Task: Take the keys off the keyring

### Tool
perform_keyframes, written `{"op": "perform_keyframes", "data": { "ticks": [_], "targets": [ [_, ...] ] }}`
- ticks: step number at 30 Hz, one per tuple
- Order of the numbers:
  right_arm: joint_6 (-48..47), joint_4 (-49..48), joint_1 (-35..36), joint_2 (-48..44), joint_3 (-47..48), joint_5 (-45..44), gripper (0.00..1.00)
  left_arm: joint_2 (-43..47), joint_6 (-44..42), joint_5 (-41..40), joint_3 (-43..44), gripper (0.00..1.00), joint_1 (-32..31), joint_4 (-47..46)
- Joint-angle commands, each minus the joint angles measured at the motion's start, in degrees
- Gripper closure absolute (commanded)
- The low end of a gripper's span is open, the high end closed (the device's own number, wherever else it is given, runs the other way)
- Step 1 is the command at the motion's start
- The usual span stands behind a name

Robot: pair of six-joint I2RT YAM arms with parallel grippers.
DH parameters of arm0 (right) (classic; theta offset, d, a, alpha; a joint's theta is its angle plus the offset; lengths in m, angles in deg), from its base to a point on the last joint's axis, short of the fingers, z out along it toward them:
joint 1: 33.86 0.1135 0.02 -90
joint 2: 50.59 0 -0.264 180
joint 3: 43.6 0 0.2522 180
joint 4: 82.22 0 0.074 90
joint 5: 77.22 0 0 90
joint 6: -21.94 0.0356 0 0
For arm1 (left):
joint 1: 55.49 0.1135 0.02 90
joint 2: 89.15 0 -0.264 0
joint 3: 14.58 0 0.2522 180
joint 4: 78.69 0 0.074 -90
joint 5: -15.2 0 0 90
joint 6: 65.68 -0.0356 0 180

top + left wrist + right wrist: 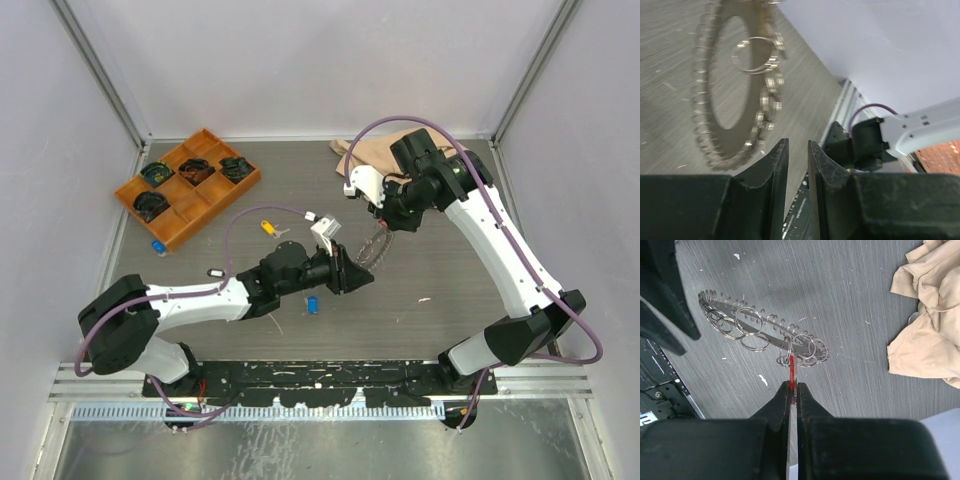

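The keyring [375,248], a silvery ring with a spiky rim and several small split rings on it, is held up off the table at mid-table. It shows in the left wrist view [707,115] and in the right wrist view [760,335]. My right gripper [791,385] is shut on the red key [791,367], which still hangs from a split ring on the keyring; it also shows in the top view [385,218]. My left gripper [798,150] is just beside the keyring's rim, its jaws narrowly apart with nothing between them. A yellow key [268,227], a blue key [313,304] and a black key [215,271] lie loose on the table.
An orange compartment tray [213,200] with dark coiled bundles stands at the back left, with another blue key [158,246] near its front corner. A beige cloth [372,155] lies at the back right, also in the right wrist view [930,315]. White walls close in the table.
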Motion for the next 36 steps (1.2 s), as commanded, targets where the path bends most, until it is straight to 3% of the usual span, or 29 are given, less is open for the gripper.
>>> {"op": "perform_keyframes", "data": {
  "ticks": [1,12,36],
  "targets": [
    [1.25,-1.79,-0.12,-0.58,2.45,1.92,0.99,0.99,-0.72,-9.98,3.34,0.76,-0.11,4.63],
    [1.31,-1.42,-0.13,-0.84,2.48,2.94,0.99,3.81,-4.94,-16.58,4.13,0.72,1.26,8.92],
    [3.02,-1.67,-0.26,-0.58,2.31,6.45,0.99,6.88,-9.63,-15.03,3.60,0.69,5.63,8.82]
  ]
}}
